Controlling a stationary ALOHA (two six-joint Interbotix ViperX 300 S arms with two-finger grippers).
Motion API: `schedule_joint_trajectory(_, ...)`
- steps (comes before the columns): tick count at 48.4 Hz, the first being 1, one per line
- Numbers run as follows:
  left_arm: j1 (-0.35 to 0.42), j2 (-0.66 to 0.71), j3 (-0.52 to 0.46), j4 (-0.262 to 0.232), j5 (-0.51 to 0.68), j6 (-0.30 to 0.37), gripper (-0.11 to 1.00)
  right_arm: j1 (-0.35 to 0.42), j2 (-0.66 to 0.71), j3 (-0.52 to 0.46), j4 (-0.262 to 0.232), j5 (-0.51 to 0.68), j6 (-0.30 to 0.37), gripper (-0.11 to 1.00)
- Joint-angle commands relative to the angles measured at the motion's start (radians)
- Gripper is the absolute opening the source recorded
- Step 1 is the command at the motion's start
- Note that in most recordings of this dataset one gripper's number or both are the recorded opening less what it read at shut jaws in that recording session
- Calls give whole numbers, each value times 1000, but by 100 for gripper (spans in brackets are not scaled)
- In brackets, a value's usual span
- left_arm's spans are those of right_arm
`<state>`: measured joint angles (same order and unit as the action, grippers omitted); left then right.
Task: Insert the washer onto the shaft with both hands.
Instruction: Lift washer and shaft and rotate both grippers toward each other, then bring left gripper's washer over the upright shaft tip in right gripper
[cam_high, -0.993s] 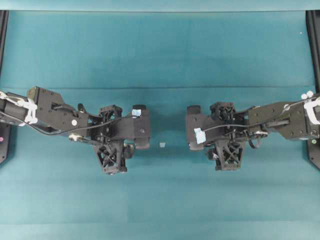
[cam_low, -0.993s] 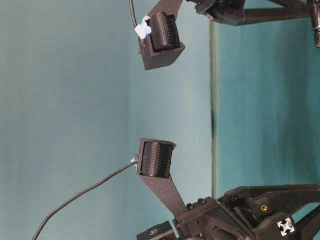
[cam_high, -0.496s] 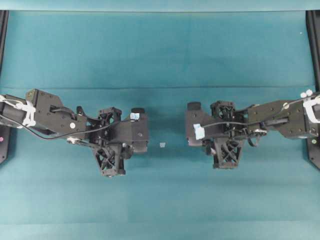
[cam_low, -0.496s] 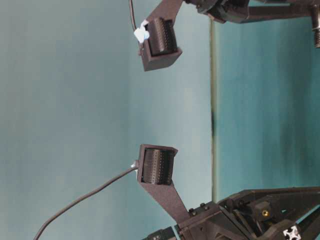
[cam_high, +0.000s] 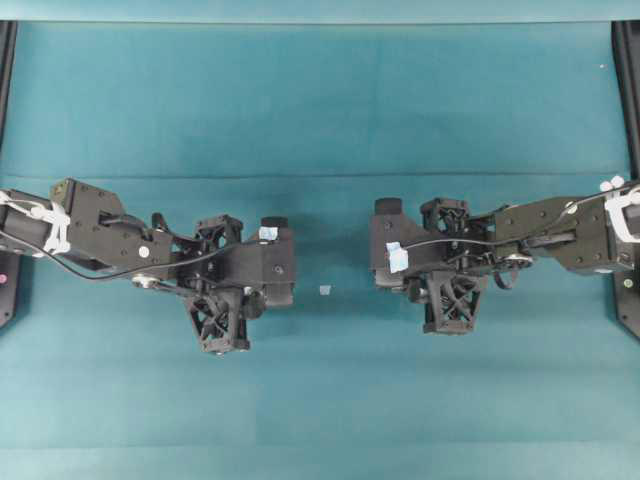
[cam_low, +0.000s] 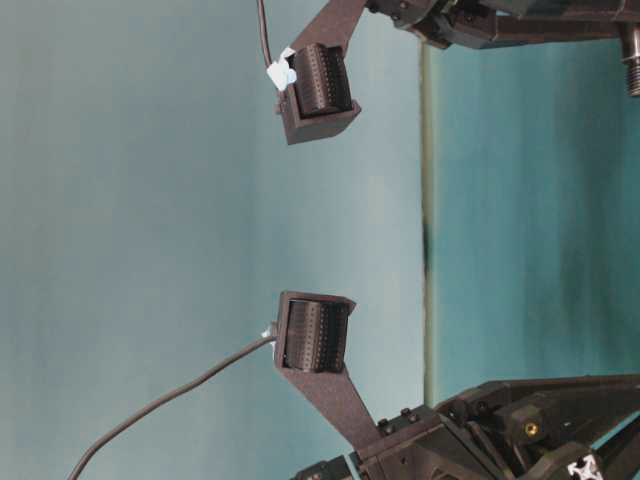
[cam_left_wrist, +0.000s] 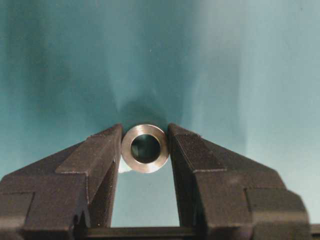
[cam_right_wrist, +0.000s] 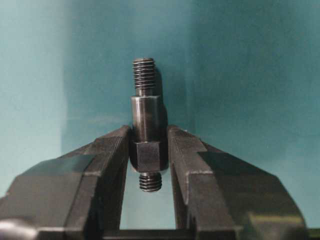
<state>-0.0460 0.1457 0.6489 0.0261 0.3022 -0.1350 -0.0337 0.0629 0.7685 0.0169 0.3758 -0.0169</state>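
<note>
In the left wrist view my left gripper (cam_left_wrist: 145, 133) is shut on the washer (cam_left_wrist: 145, 165), a silvery ring with a dark centre hole. The ring is pinched at the fingertips with its hole facing the camera. In the right wrist view my right gripper (cam_right_wrist: 148, 134) is shut on the shaft (cam_right_wrist: 145, 112), a dark stepped pin gripped at its thick hex middle. One threaded end sticks out past the fingertips and the other lies between the fingers. In the overhead view the left arm (cam_high: 230, 265) and right arm (cam_high: 450, 262) face each other across a gap. Both parts are hidden there.
A small white scrap (cam_high: 325, 290) lies on the teal cloth (cam_high: 320, 120) between the two arms. Black frame rails (cam_high: 628, 200) stand at the left and right edges. The table-level view shows the two ribbed wrist blocks (cam_low: 315, 335) and parts of both arms.
Both wrists have shifted slightly: the left a little to the left, the right a little up and left in the overhead view. The gap between them stays about the same.
</note>
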Motion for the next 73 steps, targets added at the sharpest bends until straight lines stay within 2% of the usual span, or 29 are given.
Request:
schedule_joint_trajectory(1, -15, -8, 8, -5, 3, 2, 37, -8, 11, 5, 2, 5, 2, 1)
schedule_joint_trajectory(22, -15, -23, 14, -5, -46, 2, 37, 0, -12, 5, 31, -25, 12, 0)
schedule_joint_trajectory(42, -15, -124, 77, -5, -152, 3, 37, 8, -118, 54, 43, -183, 107, 0)
schedule_joint_trajectory(55, -20, -178, 137, -3, -362, -2, 37, 54, -161, 114, 43, -299, 156, 0)
schedule_joint_trajectory(63, -25, -204, 189, -3, -554, -17, 37, 77, -196, 181, 43, -457, 201, 0)
schedule_joint_trajectory(73, -25, -219, 216, -3, -715, -28, 37, 86, -244, 264, 43, -673, 238, 0)
